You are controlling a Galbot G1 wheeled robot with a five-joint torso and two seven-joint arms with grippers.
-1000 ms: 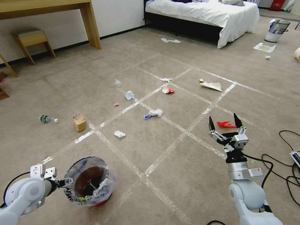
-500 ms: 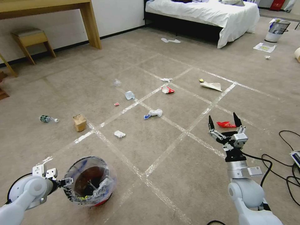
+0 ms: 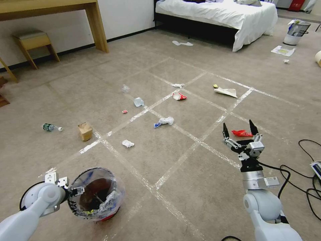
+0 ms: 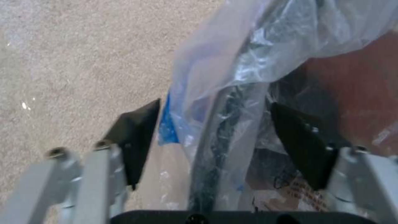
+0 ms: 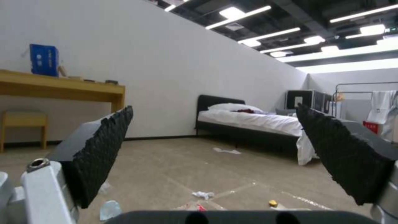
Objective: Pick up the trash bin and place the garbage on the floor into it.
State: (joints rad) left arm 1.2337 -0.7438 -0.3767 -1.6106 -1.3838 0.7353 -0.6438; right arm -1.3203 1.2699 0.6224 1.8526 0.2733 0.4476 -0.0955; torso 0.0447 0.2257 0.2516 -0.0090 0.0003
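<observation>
Rim and crinkled plastic liner of the trash bin (image 4: 232,102) sit between the spread jaws of the left gripper (image 4: 215,140), one finger outside the wall, the other inside; the jaws are parted and not clamped. On the floor (image 3: 174,187) the bin stands upright at lower left, with a few scraps lying in its dark red-brown inside. The right gripper (image 3: 239,130) hovers with jaws released, grasping nothing, near a red packet (image 3: 242,133). Garbage lies scattered beyond: white tissue (image 3: 127,143), brown carton (image 3: 85,131), plastic bottle (image 3: 51,127).

Left pincer (image 3: 79,191) low with fingers spread; right pincer (image 3: 239,131) raised, fingers spread.
</observation>
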